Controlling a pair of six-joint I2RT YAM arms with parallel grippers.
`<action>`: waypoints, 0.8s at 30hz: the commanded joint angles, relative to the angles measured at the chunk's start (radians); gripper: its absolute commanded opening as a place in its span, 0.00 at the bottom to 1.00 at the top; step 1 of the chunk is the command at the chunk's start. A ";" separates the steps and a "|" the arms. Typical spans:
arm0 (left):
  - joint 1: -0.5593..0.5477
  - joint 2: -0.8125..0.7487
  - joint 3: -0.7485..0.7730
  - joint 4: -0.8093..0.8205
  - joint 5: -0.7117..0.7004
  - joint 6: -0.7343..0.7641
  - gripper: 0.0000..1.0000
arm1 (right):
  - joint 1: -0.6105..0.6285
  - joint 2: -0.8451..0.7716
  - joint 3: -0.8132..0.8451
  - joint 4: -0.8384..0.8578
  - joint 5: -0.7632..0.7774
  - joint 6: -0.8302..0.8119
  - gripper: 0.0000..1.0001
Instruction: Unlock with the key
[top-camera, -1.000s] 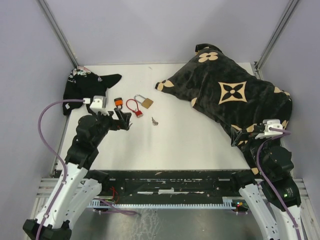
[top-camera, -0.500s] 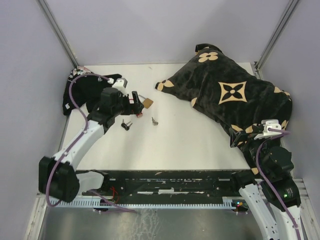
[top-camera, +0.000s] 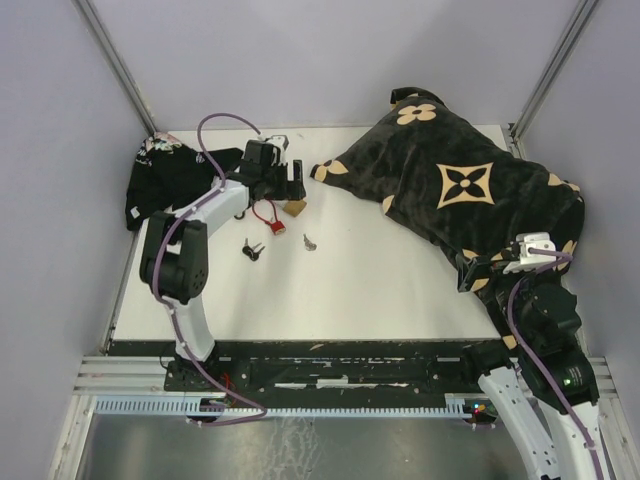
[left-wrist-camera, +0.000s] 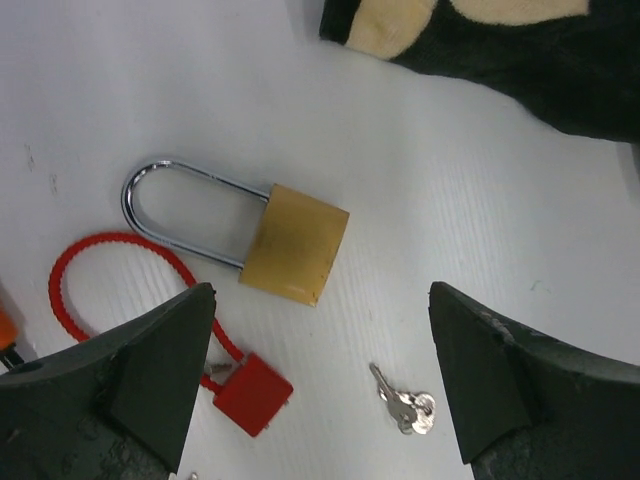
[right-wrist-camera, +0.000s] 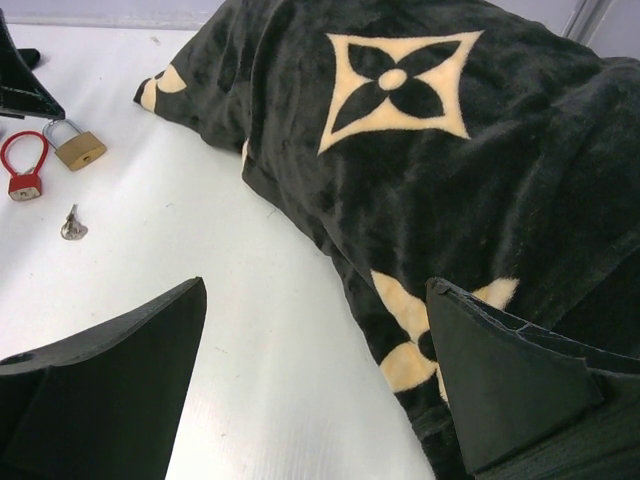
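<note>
A brass padlock (top-camera: 294, 208) with a long steel shackle lies at the far left centre of the white table; in the left wrist view it (left-wrist-camera: 295, 245) lies flat just ahead of the fingers. A small silver key bunch (top-camera: 309, 241) lies just near of it, apart from it (left-wrist-camera: 405, 405). My left gripper (top-camera: 285, 183) hovers over the padlock, open and empty (left-wrist-camera: 320, 295). My right gripper (top-camera: 478, 270) is open and empty (right-wrist-camera: 315, 285) at the right, by the pillow's edge. The padlock (right-wrist-camera: 78, 148) and the key (right-wrist-camera: 72, 225) show far off in the right wrist view.
A red cable lock (top-camera: 270, 218) lies left of the padlock (left-wrist-camera: 250, 392). Black-headed keys (top-camera: 252, 250) lie nearer. A big black cushion with tan flowers (top-camera: 470, 180) fills the right side (right-wrist-camera: 420, 130). Dark cloth (top-camera: 165, 175) lies at the far left.
My left arm has moved to the right, a little farther out and down, and now stands over the brass padlock. The right arm has barely moved.
</note>
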 joint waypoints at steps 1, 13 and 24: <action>-0.005 0.084 0.137 -0.044 0.019 0.180 0.93 | -0.003 0.037 0.000 0.033 0.013 -0.013 0.99; -0.019 0.306 0.371 -0.270 0.077 0.350 0.88 | -0.003 0.079 0.000 0.030 0.031 -0.019 0.99; -0.063 0.407 0.451 -0.334 -0.001 0.350 0.84 | -0.003 0.072 0.002 0.026 0.037 -0.017 0.99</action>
